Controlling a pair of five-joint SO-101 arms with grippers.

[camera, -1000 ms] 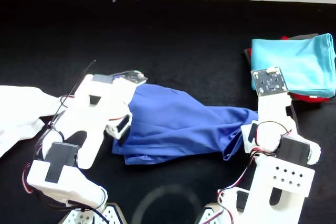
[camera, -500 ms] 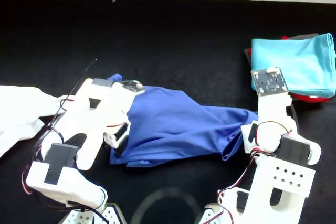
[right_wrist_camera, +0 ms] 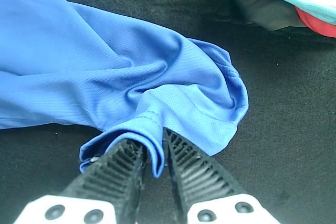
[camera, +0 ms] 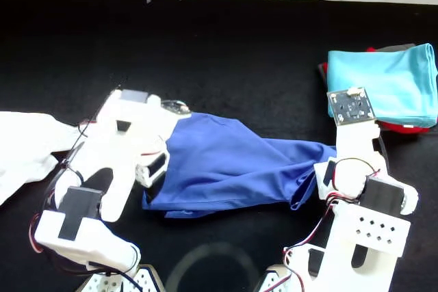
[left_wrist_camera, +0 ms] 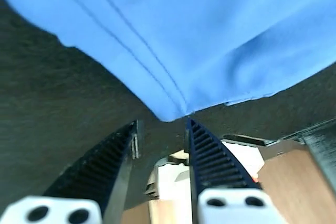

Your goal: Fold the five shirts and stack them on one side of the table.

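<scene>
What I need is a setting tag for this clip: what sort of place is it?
Probably a robotics lab bench for laundry folding: a black-covered table, the right gripper pinching a blue shirt, and a stack of folded shirts at one side.

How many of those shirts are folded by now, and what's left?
Three look done: a cyan shirt lies folded on a red shirt and a dark shirt at the far right. The blue shirt is in hand: the right gripper pinches a fold of it, and the left gripper is open at its corner. The white shirt, rumpled at the left, remains.
</scene>
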